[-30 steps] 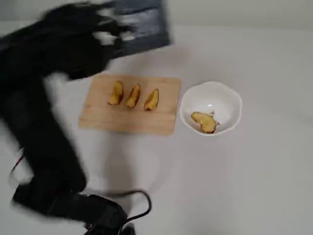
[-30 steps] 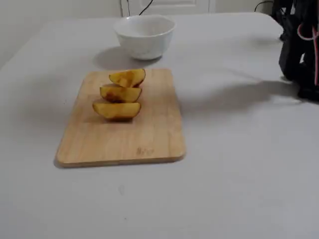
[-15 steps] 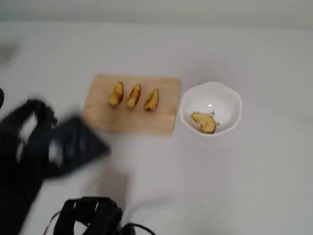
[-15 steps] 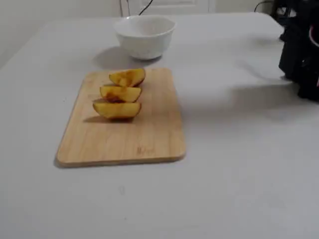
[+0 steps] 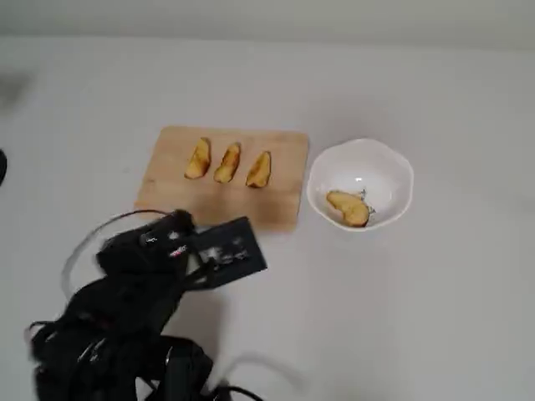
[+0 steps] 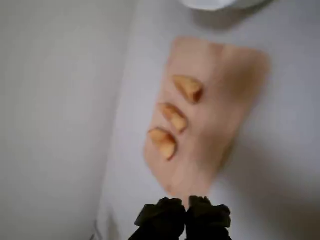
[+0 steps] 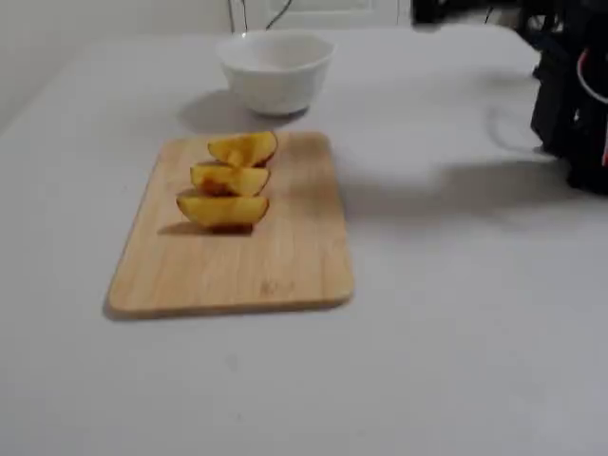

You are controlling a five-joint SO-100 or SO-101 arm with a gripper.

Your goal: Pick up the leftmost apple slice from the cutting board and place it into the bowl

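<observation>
Cutting board, mid-bench: three slices in a row, leftmost apple slice untouched. Bowl beside it holds one slice. Hand pinched narrow, empty, off the board's near edge, likely staged for approach.

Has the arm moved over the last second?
Yes. In the overhead view the arm has swung from beyond the board's far left corner round to its near side, below the near edge.

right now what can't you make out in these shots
- Gripper: blurred and cut off by the wrist view's bottom edge; hidden under the arm overhead.
- Bowl: cropped by the wrist view's top edge.
- Slice in the bowl: hidden by the bowl's wall in the fixed view.
</observation>
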